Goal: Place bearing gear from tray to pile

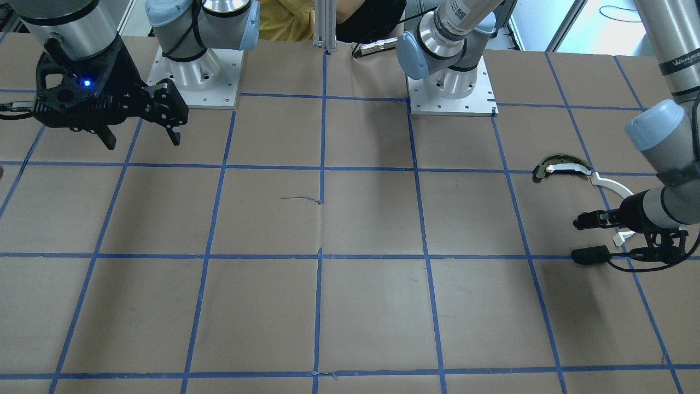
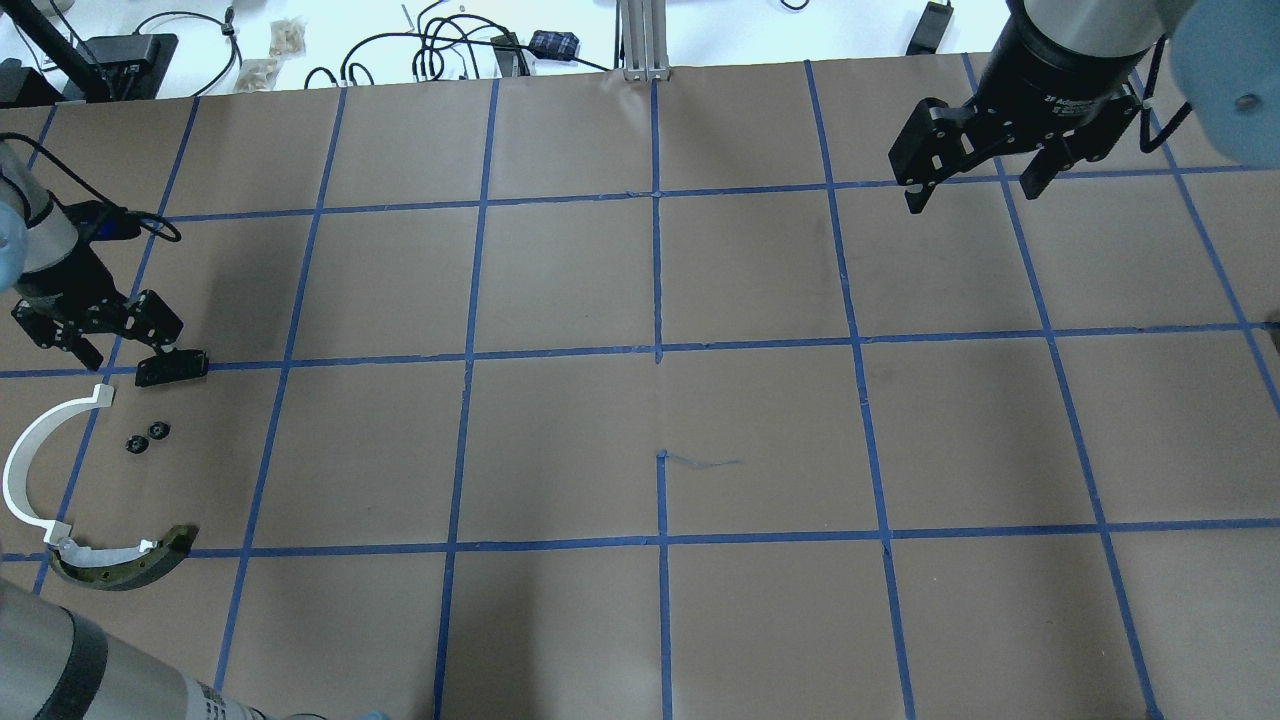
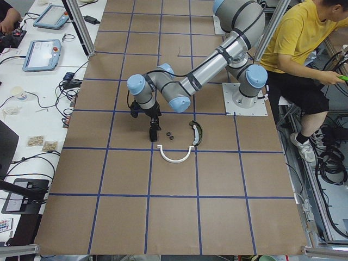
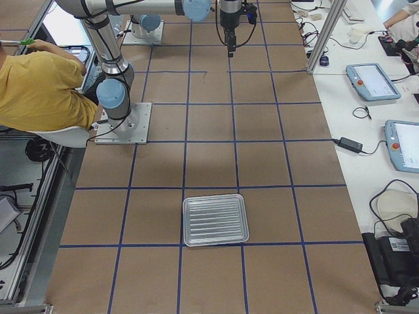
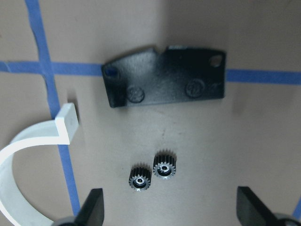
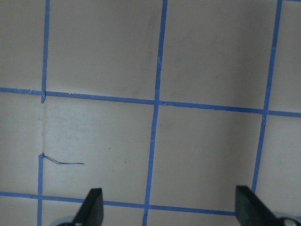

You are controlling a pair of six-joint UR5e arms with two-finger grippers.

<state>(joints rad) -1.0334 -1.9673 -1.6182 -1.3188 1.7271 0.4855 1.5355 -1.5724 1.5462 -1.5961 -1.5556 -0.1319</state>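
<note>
Two small black bearing gears (image 5: 163, 168) lie side by side on the paper in the pile area, just ahead of my left gripper's (image 5: 171, 209) open, empty fingers. In the overhead view the gears (image 2: 147, 438) sit between the white plastic arc (image 2: 30, 460) and the black rectangular plate (image 2: 172, 368), with the left gripper (image 2: 105, 345) just above them. The dark curved piece with a cream strip (image 2: 120, 570) lies at the arc's end. The silver tray (image 4: 216, 219) looks empty. My right gripper (image 2: 975, 185) hangs open and empty, far off.
The table is brown paper with a blue tape grid (image 2: 657, 350). A person in yellow (image 3: 304, 43) sits behind the robot bases. Tablets and cables lie on the side bench (image 4: 373, 82).
</note>
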